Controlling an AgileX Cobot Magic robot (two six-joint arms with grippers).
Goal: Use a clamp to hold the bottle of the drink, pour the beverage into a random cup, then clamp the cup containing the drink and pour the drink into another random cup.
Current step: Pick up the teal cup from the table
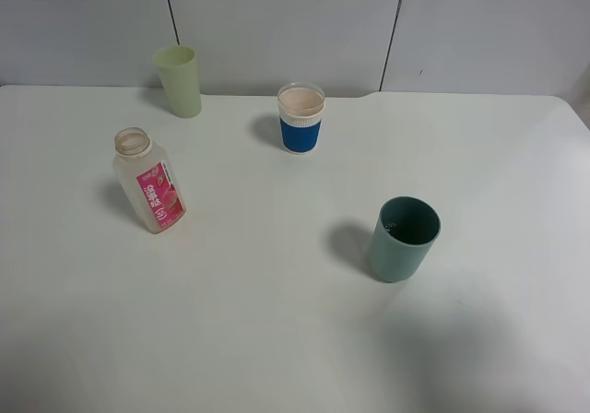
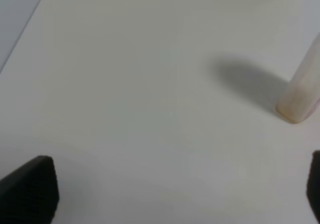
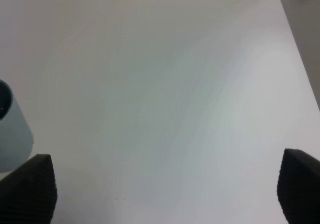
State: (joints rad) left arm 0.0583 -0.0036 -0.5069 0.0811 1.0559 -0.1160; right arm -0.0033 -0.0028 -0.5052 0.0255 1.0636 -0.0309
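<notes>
A white table (image 1: 277, 321) carries four things, all upright and well apart. The bottle (image 1: 148, 181) with the pink label stands toward the left edge, its mouth uncovered. The teal cup (image 1: 402, 239) stands toward the right edge, in the front half. Its inside is dark, and I cannot tell if drink is in it. The white cup with a blue band (image 1: 300, 118) stands near the back edge, about the middle. A pale green tumbler (image 1: 178, 80) stands at the back edge, toward the left corner.

The left pincer (image 2: 172, 189) has its fingers wide apart over bare table, with the bottle near it but not touched. The right pincer (image 3: 164, 186) also has its fingers apart and holds nothing, and the teal cup is just beside one finger.
</notes>
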